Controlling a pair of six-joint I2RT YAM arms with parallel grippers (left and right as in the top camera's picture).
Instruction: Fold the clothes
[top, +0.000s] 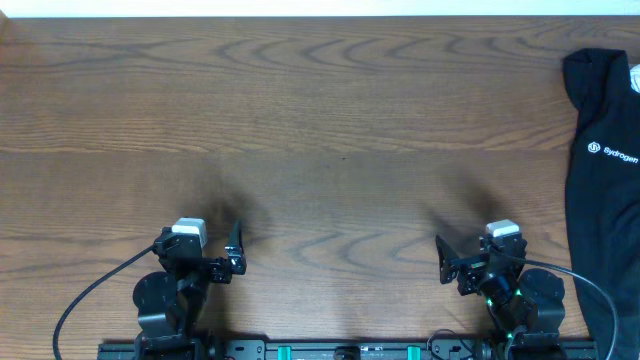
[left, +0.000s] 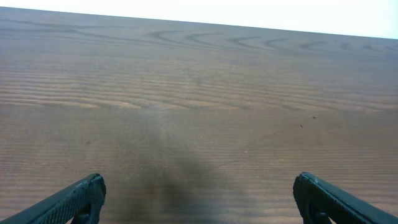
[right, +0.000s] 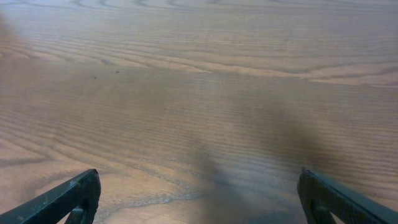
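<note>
Wood-grain table (top: 320, 120) fills all three views. My left pincer (top: 237, 251) sits at the lower left of the overhead frame and my right pincer (top: 442, 258) at the lower right. Both have their fingers spread wide and grip nothing, and the wrist views show only wood between the tips. The black shirt (top: 600, 210) lies along the right edge of the overhead frame, partly cut off. It is well apart from my left pincer and nearer my right, with its white logo (top: 593, 149) and lettering (top: 622, 156) facing up.

Perhaps a robot lab: wood-grain table (top: 320, 110), base rail (top: 300, 350).
</note>
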